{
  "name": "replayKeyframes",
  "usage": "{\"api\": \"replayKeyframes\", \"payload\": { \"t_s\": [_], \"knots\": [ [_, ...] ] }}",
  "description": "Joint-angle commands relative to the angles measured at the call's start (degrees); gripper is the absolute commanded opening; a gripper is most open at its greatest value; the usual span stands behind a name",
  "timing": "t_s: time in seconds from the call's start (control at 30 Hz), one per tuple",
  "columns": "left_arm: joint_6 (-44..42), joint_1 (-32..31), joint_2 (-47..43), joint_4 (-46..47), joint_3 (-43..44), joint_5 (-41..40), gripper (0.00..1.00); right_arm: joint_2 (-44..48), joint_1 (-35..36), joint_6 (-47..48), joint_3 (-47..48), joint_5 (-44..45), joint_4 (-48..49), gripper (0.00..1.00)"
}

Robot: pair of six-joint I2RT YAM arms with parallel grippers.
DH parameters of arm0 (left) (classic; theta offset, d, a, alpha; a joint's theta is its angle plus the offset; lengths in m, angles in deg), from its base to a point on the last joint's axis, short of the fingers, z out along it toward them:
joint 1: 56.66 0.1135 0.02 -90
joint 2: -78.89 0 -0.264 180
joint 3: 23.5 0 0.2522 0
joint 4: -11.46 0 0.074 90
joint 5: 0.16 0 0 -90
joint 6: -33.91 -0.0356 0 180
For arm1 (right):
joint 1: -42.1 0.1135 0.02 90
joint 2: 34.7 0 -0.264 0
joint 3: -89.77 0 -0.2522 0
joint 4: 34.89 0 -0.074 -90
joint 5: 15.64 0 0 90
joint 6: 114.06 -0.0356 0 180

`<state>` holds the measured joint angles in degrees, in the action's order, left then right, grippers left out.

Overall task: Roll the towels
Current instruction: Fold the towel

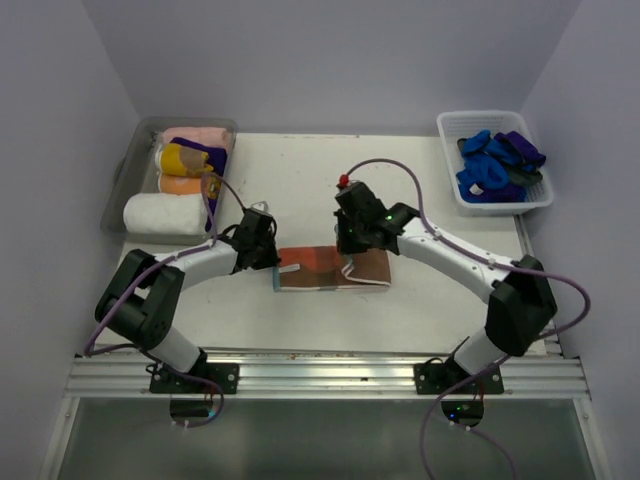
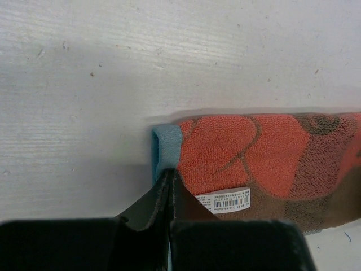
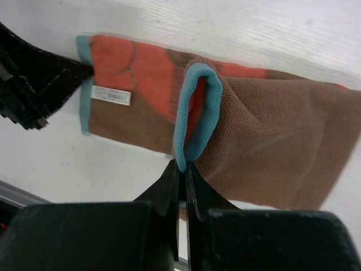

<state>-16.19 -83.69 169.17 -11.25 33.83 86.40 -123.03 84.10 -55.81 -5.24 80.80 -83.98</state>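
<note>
White table (image 1: 430, 300) carries the rust-brown towel (image 1: 320, 272) between both arms, long axis left-to-right; left pincer (image 2: 171, 179) closed, tips at its left hem, right pincer (image 3: 181, 169) clamping a raised teal hem fold nearer the middle

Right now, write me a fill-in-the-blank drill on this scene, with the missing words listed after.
1. The right jaws pinch the brown towel's raised ____ border.
2. The left jaws are ____ on that towel's end, beside its label.
3. The biggest rolled towel in the tray is ____.
4. The basket stands on the robot's ____ side.
Missing words: blue; shut; white; right.
</note>
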Motion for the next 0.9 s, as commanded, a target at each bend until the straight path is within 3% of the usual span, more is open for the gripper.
{"api": "replayKeyframes", "payload": {
  "t_s": [0.0,0.3,0.73,0.8,0.83,0.87],
  "knots": [
    [-0.44,-0.13,3.67,-3.53,-3.14,2.47,0.00,-7.18,3.35,-3.23,6.37,-0.02,4.13,0.00],
    [-0.79,-0.13,3.85,-3.27,-3.32,3.18,0.00,-21.08,9.06,-4.55,16.49,-3.71,5.97,0.00],
    [-0.53,-0.13,3.85,-3.09,-3.76,3.18,0.00,-28.21,10.47,-4.55,20.89,-5.20,5.98,0.00],
    [-0.44,-0.05,3.76,-3.27,-3.85,3.18,0.00,-28.21,10.47,-4.29,21.15,-5.82,5.80,0.10],
    [-0.44,-0.13,3.59,-3.35,-3.85,3.18,0.00,-27.69,10.47,-4.20,20.89,-5.82,5.89,0.32],
    [-0.52,-0.05,3.07,-3.96,-3.41,3.18,0.00,-26.29,10.47,-4.03,20.63,-5.30,6.06,0.42]
  ]
}}
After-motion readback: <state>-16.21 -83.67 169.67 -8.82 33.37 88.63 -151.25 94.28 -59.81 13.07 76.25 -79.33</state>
